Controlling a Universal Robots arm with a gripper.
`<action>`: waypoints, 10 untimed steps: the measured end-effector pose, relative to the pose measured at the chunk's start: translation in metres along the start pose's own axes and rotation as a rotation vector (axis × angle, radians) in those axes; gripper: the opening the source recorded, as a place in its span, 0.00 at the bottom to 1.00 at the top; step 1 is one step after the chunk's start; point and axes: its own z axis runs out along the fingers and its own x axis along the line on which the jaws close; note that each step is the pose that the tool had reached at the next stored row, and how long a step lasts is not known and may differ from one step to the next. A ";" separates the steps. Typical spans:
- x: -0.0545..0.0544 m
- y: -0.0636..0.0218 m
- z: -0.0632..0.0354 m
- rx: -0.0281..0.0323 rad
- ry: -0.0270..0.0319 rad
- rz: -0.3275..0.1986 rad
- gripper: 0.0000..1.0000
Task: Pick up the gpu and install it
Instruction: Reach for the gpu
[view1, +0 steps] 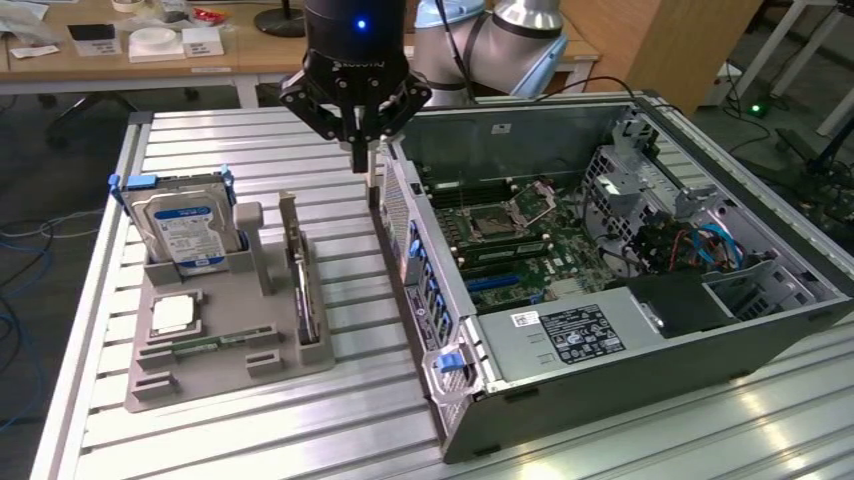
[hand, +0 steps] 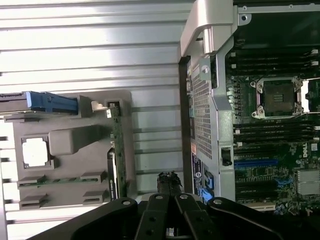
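Exterior view: the jaws are pressed fully together and grip nothing. They hang above the slatted bench, in the gap between the grey holder and the open computer case. The gpu stands on edge in the holder's slot nearest the case, apart from the jaws. A hard drive stands upright in the same holder.

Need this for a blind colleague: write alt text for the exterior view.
A robot arm's shut claw hangs empty over the slatted table, between an open computer case and a grey tray where the gpu stands on edge beside a hard drive.
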 end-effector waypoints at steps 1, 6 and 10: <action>0.000 -0.0002 0.0000 0.0000 0.0000 0.000 0.11; 0.003 -0.0011 0.0001 0.0000 0.0000 0.000 0.11; 0.004 -0.0018 0.0001 0.0000 0.0000 0.000 0.11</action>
